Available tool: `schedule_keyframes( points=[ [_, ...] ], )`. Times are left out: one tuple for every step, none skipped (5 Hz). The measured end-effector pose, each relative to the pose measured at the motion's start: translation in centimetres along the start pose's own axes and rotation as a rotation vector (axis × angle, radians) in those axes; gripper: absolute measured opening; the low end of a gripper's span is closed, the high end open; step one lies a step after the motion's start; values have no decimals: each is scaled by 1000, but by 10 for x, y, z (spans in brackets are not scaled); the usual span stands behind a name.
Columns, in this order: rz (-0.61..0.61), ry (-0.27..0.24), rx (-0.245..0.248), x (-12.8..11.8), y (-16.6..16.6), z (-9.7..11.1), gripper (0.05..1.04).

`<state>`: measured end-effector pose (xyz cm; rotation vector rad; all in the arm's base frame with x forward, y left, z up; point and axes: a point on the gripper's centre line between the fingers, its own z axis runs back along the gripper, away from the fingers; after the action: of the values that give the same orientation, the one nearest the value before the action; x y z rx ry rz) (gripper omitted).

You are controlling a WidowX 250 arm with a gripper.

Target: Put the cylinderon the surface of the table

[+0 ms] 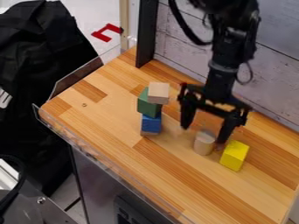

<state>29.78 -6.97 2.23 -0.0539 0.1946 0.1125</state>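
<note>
Task status: looks approx. done, judging by how things lie. The pale cylinder (204,143) stands upright on the wood table (123,120), base apparently flat on the surface, near the yellow block (234,155) w/ a small gap. Claw (203,134) is open, fingers spread wide, one on ea. side of the cyl.; it doesn't appear to grip anything. Finger on the stack side is apart from the cyl.; the other finger's tip is v. close to it & to the yellow blk, contact can't be confirmed. What's left, prob.: arm (220,81) goes straight up & away, no sideways drift, else the near tip could tip the cyl. or nudge the yellow blk. Nothing else seems req'd for the task.

Counts: cyl. x1, on table. Yellow blk x1, on table, by the cyl. Stack x1, well apart from the cyl., toward the table's far L part of the view: beige block (158,92) x1 on top, green block (146,106) x1 under it, blue block (151,124) x1 lower, plus a thin pale edge (149,134) at the base, poss. one more pc, can't tell. Arm x1, claw x1, w/ 2 fingers. Red item x1 (107,32) beyond the table, type unclear.
</note>
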Motion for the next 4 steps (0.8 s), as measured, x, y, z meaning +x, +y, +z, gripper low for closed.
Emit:
schedule_keyframes(
  points=[
    [14, -76, 6, -3, 3, 33, 999],
    [22, -119, 22, -3, 6, 52, 999],
    [43, -111, 29, -5, 13, 55, 999],
    [90, -137, 27, -4, 28, 65, 999]
  ],
)
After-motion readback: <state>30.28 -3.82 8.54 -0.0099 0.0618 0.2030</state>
